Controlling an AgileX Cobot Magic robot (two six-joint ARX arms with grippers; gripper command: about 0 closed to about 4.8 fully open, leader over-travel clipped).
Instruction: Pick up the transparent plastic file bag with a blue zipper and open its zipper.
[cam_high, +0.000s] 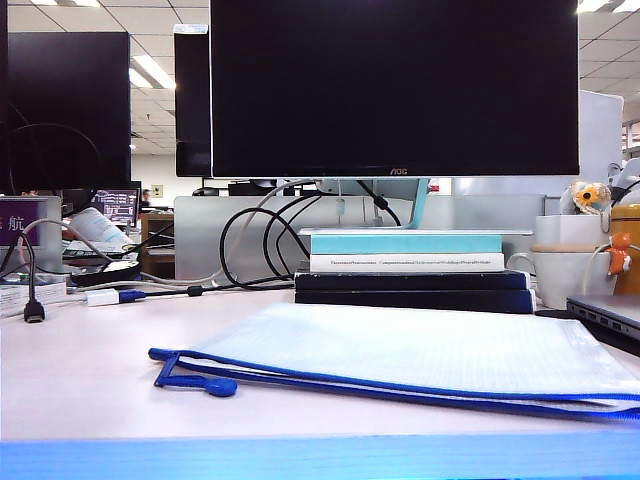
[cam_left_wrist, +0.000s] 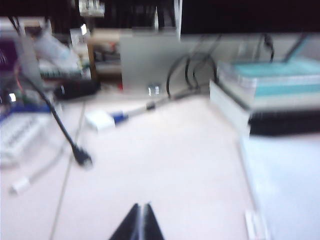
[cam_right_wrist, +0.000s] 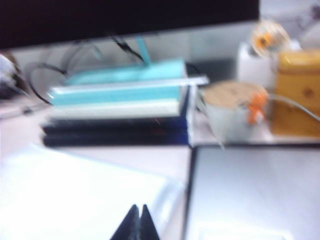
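Note:
The file bag (cam_high: 420, 350), a flat translucent whitish-blue pouch, lies on the desk in front of a stack of books. Its blue zipper (cam_high: 400, 385) runs along the near long edge, and the blue cord pull with a round tab (cam_high: 221, 386) rests at the near left corner. No arm shows in the exterior view. My left gripper (cam_left_wrist: 141, 206) is shut and empty, pulled back over bare desk beside the bag's edge (cam_left_wrist: 285, 185). My right gripper (cam_right_wrist: 138, 207) is shut and empty too, above the bag's corner (cam_right_wrist: 85, 185).
A book stack (cam_high: 410, 265) sits behind the bag under a large monitor (cam_high: 395, 85). A laptop (cam_high: 610, 315) and mugs (cam_high: 565, 270) stand at the right. Cables and a white adapter (cam_high: 105, 296) lie at the left.

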